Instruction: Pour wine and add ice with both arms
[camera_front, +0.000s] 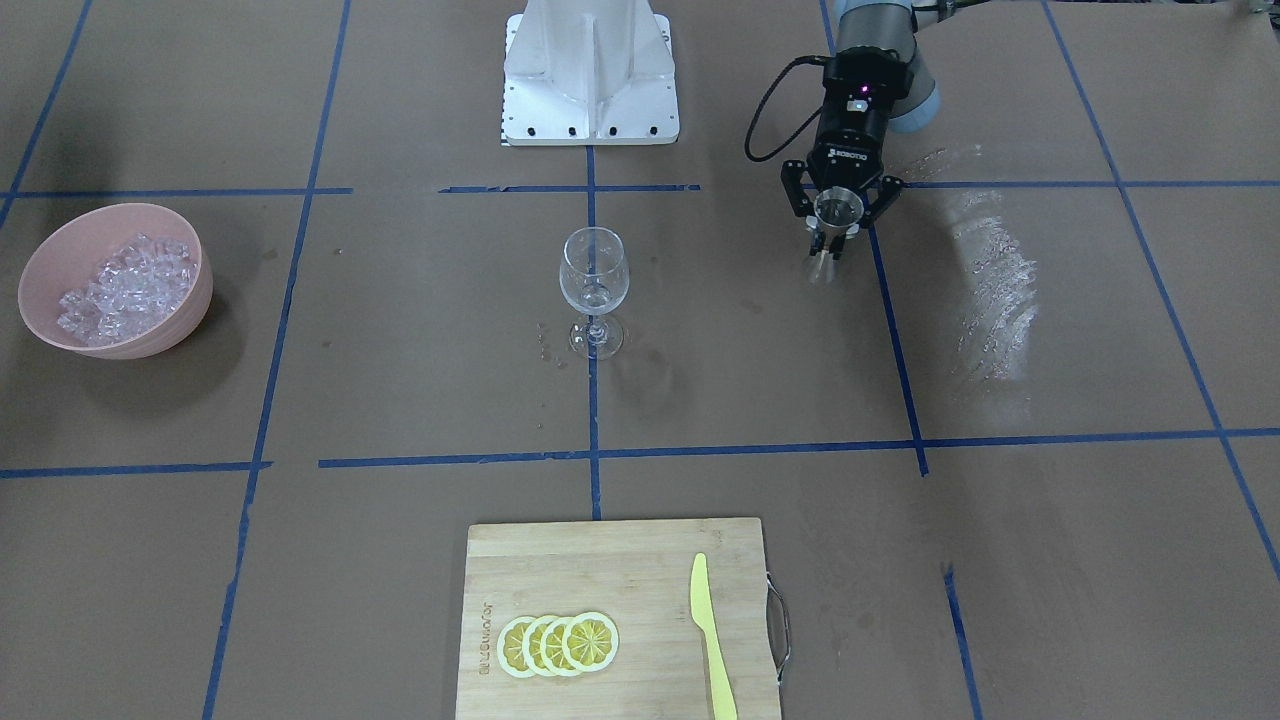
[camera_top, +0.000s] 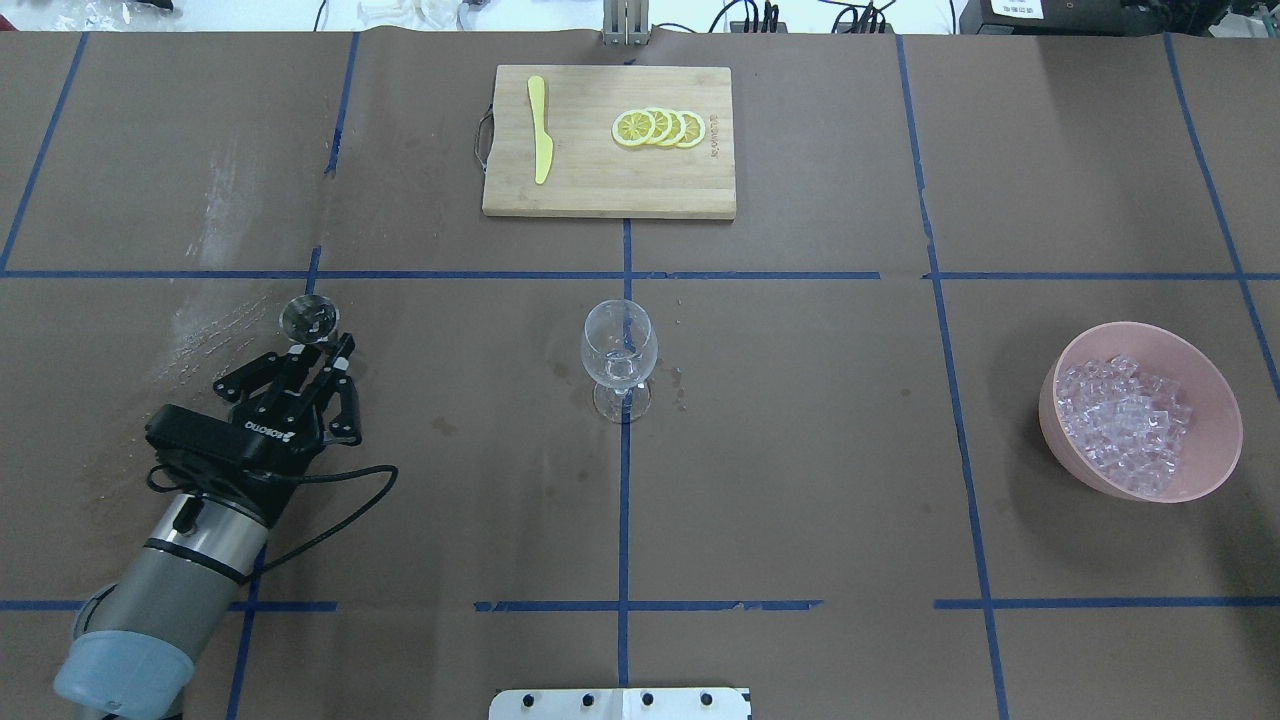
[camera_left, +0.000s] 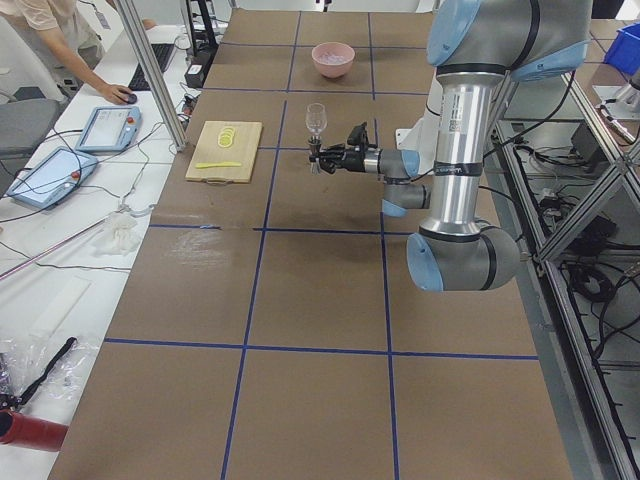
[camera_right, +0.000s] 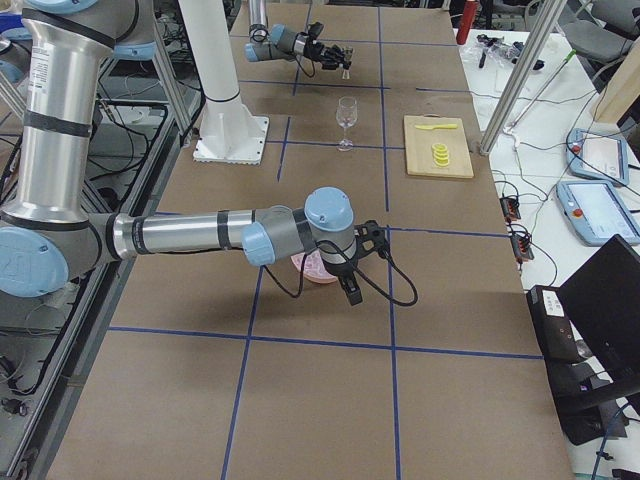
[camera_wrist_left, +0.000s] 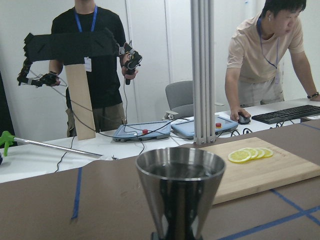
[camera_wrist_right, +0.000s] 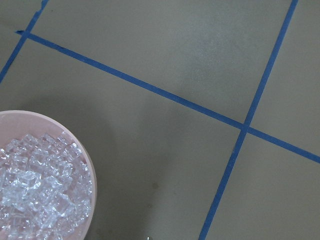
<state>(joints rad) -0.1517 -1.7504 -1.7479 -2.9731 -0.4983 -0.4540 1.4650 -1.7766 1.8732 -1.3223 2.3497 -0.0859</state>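
My left gripper (camera_top: 322, 348) is shut on a steel jigger (camera_top: 308, 318) and holds it upright above the table, well to the left of the wine glass (camera_top: 619, 350). The jigger shows at the bottom middle of the left wrist view (camera_wrist_left: 180, 190); I cannot tell whether it holds wine. The glass stands upright at the table's middle (camera_front: 594, 280); any wine in it is too faint to tell. The ice (camera_top: 1125, 420) is heaped in a pink bowl (camera_top: 1215, 440) at the right. My right gripper (camera_right: 350, 290) hovers beside that bowl; it is open. The ice also shows in the right wrist view (camera_wrist_right: 35, 195).
A bamboo cutting board (camera_top: 600, 185) with lemon slices (camera_top: 660, 128) and a yellow knife (camera_top: 541, 128) lies at the far edge. The white pedestal base (camera_front: 588, 75) stands at the near edge. Operators stand beyond the table's far side (camera_wrist_left: 260, 55).
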